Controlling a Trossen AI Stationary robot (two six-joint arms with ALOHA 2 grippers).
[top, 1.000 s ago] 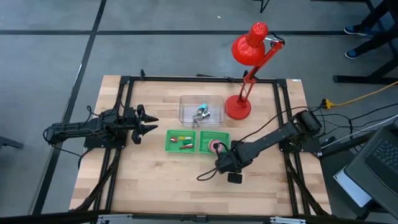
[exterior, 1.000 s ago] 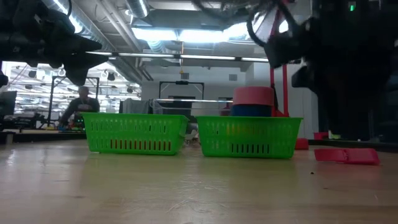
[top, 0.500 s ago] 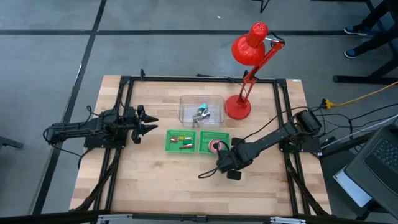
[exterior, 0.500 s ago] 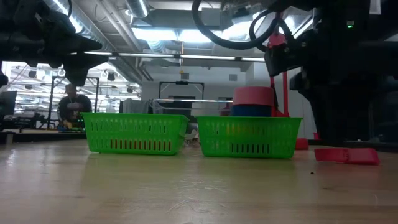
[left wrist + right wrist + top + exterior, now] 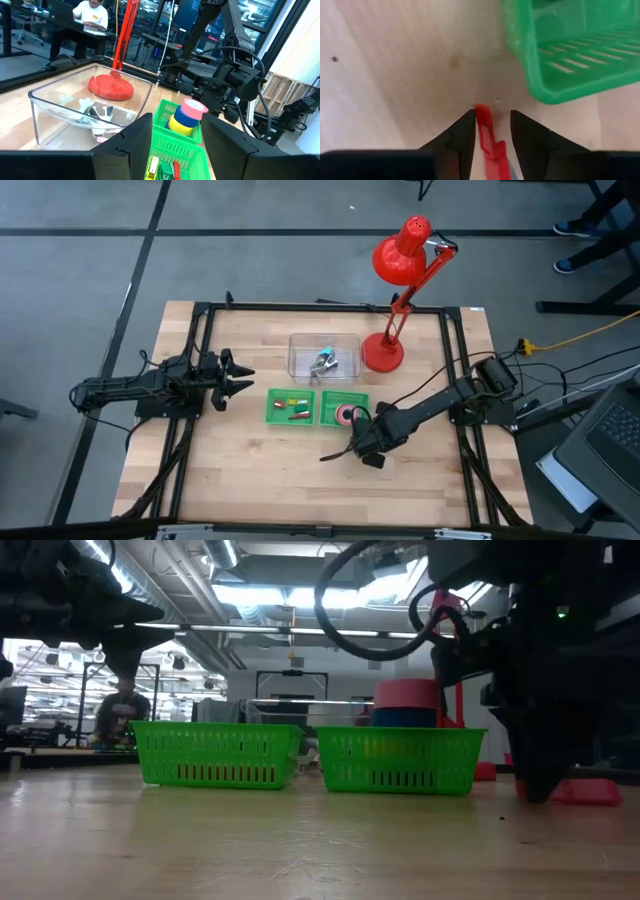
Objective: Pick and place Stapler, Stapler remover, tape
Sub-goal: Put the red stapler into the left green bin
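**Stapler (image 5: 487,131) straddled on the table, grip not yet made**

Right wrist view: you had the right gripper (image 5: 491,125) down over a slim red bar, which I judged to be the stapler, lying on the bare wood just beside the corner of the right green basket (image 5: 570,65). The jaws stood narrowly apart, one either side of the bar, with a gap showing on each side; nothing was held. To do this step well, you needed to centre the bar between the fingers, close squarely across it, and lift straight up so as to clear the basket wall.

Low view: the fingertips were at table level, with the red item flat on the wood behind them. Pink and blue tape (image 5: 408,705) rose above the right basket's rim.

High view: the left gripper (image 5: 240,376) waited at the table's left side, jaws partly open and empty. The clear tub (image 5: 295,340) held a few small metallic pieces; I could not identify them. The left green basket (image 5: 270,408) held small red and yellow items.

Left wrist view: the tape stood as a stack of pink, blue and yellow rolls in the right basket.
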